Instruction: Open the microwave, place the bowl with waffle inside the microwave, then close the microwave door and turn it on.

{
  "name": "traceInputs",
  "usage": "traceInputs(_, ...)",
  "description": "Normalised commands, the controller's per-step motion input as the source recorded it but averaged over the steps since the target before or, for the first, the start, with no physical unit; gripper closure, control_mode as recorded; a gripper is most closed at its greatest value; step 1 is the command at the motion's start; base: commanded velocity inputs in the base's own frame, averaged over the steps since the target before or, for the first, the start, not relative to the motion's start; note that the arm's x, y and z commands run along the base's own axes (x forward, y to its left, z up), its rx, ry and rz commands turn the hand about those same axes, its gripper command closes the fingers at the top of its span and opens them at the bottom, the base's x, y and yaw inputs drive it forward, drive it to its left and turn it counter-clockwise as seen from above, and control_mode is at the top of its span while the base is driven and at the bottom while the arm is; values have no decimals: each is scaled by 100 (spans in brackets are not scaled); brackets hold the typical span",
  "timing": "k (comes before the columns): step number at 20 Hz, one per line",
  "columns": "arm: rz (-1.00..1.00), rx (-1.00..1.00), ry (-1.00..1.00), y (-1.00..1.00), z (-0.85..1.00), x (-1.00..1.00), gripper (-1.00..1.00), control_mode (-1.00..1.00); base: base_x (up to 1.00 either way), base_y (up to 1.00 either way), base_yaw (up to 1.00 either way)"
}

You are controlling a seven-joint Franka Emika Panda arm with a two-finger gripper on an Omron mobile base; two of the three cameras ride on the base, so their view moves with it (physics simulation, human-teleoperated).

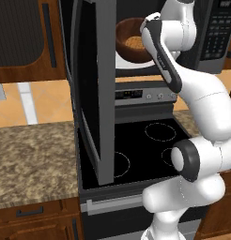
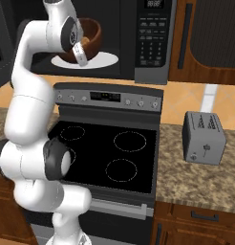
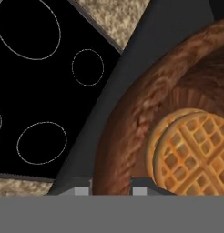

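The gripper (image 3: pixel 112 191) is clamped on the bowl's (image 3: pixel 145 118) rim, one finger on each side, waffle (image 3: pixel 196 152) just inside, over the microwave's (image 2: pixel 153 48) turntable (image 2: pixel 102 60).

My left base camera sits behind my arm (image 1: pixel 202 108) on its left, looking forward and down; my arm rises from five o'clock. The open microwave door (image 1: pixel 96 89) stands edge-on at twelve o'clock, the stove (image 1: pixel 145 145) at centre. My right base camera sits behind on the right; my arm (image 2: pixel 31 119) rises from seven o'clock, the toaster (image 2: pixel 203 138) lies at three o'clock. Both views share the stove (image 2: pixel 112 155), the microwave (image 2: pixel 153 38) and the bowl (image 2: pixel 88 40) on its turntable. My hand camera looks steeply down, very near the bowl (image 3: pixel 145 113) rim, with the waffle (image 3: pixel 196 152) at four o'clock and the stove (image 3: pixel 41 91) at ten o'clock.
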Motion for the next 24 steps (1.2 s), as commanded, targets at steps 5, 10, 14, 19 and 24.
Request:
traceInputs(5,0,1,1,0,-40,57,100,-100,0,0,0)
traceInputs(10,0,4,0,0,-21,56,100,-100,0,0,0)
traceInputs(14,0,5,0,0,-10,60,100,-100,0,0,0)
traceInputs(19,0,1,-1,0,-14,17,-100,-100,0,0,0)
traceInputs(24,0,3,-17,0,-19,0,-100,-100,0,0,0)
